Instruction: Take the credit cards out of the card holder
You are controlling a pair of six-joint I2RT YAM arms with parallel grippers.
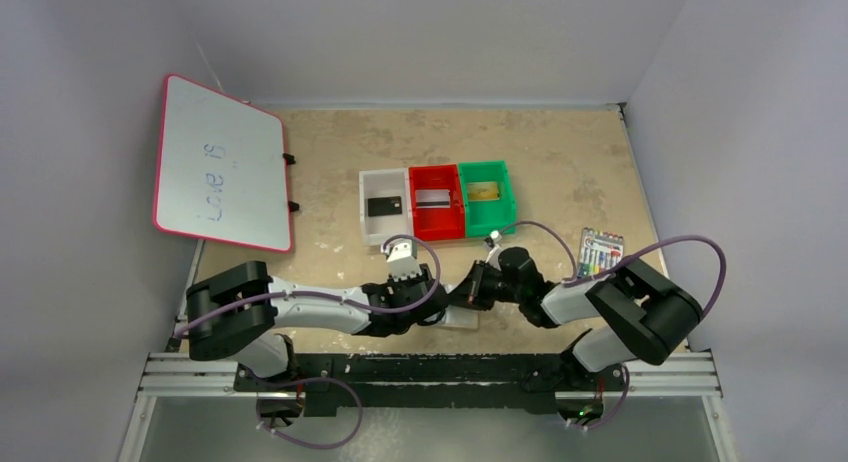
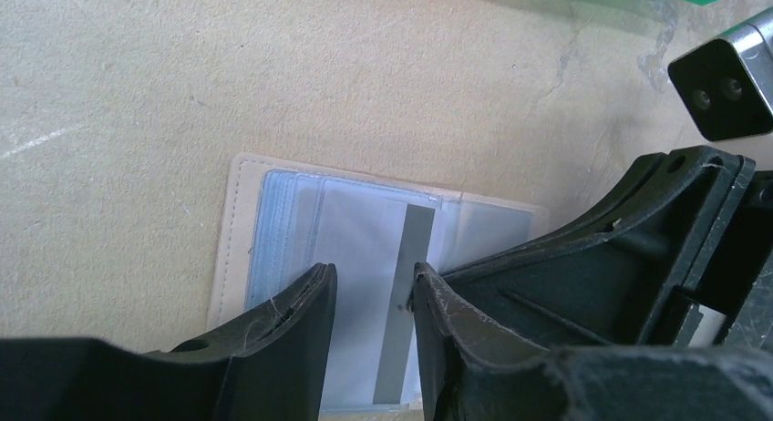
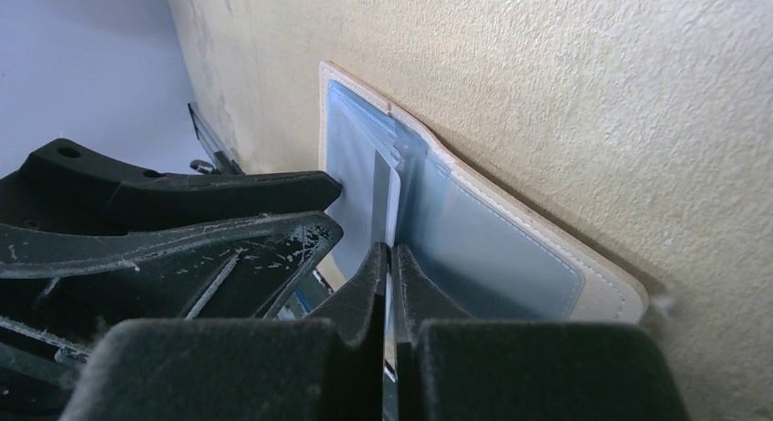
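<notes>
The card holder lies open on the table, its tan border and pale blue panels showing in both wrist views. A pale credit card with a dark stripe sits in one panel. My left gripper hovers over that card with its fingers apart on either side of the stripe. My right gripper is shut on a thin leaf standing up at the holder's middle. In the top view both grippers meet over the holder, which is mostly hidden. Other credit cards lie in the bins: black, silvery, gold.
The white, red and green bins stand in a row behind the grippers. A pack of coloured markers lies at the right. A pink-framed whiteboard leans at the back left. The right gripper's body crowds the left one.
</notes>
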